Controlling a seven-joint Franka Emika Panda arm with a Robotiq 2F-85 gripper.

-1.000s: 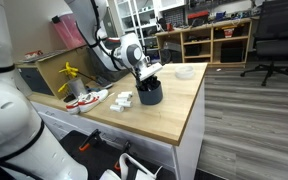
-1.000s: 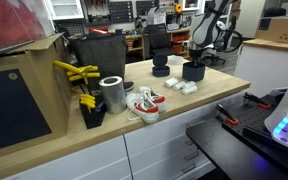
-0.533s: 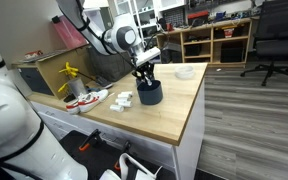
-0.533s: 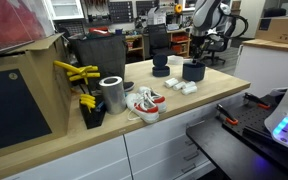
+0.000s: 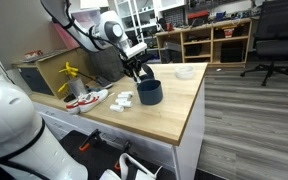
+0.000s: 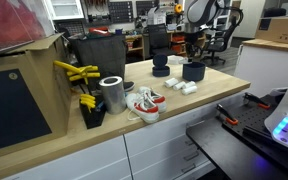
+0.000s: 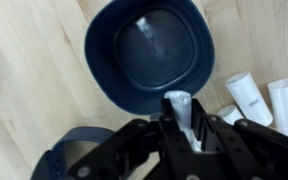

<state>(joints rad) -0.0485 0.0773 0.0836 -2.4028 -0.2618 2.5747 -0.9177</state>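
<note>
My gripper (image 7: 182, 118) is shut on a small white tube (image 7: 178, 104) that stands up between the black fingers. Just below and beyond it sits a dark blue cup (image 7: 149, 50), which looks hollow inside. In both exterior views the gripper (image 5: 136, 68) (image 6: 193, 50) hangs a little above the dark blue cup (image 5: 150, 92) (image 6: 193, 70) on the wooden bench top. Several more white tubes (image 7: 249, 96) (image 5: 122, 99) (image 6: 179, 87) lie on the wood beside the cup.
A second dark round object (image 6: 160, 68) (image 7: 69, 165) stands near the cup. A pair of red-and-white shoes (image 5: 85, 100) (image 6: 144, 103), a metal can (image 6: 111, 94), yellow-handled tools (image 6: 77, 72) and a white bowl (image 5: 185, 72) also share the bench top (image 5: 164, 120).
The gripper has risen from the mouth of the dark blue cup and drawn back over its rim, still shut on the white tube.
</note>
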